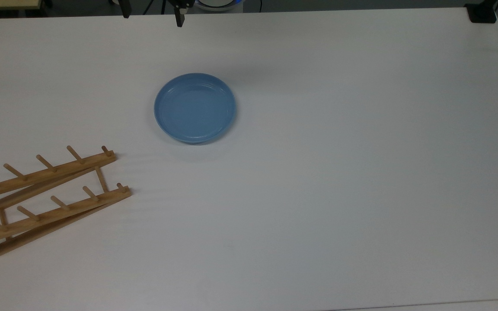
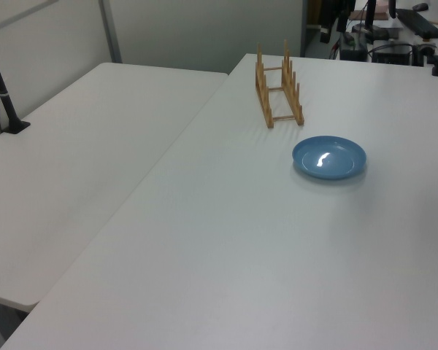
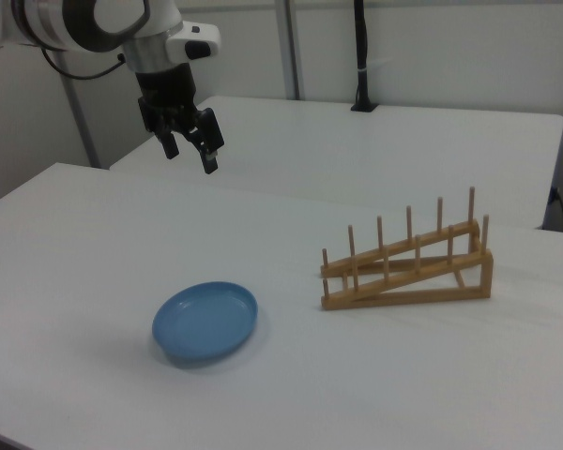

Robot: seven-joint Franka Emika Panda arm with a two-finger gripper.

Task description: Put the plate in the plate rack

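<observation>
The plate rack (image 1: 46,198) runs off the top view's left edge, its far end cut off. The plate (image 1: 195,108) lies flat on the table (image 1: 339,172), well apart from it. The gripper (image 3: 190,148) hangs above, fingers spread, empty.

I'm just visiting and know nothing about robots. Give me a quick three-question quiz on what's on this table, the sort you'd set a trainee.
1. True or false: the plate already stands between the pegs of the plate rack.
2. Where is the gripper? A) clamped on the plate's rim B) in the air above the table, open and holding nothing C) resting on the rack
3. Fill in: in the right view, the rack sits to the plate's ____.

Key
1. False: the plate lies flat on the table, apart from the rack.
2. B
3. right
</observation>
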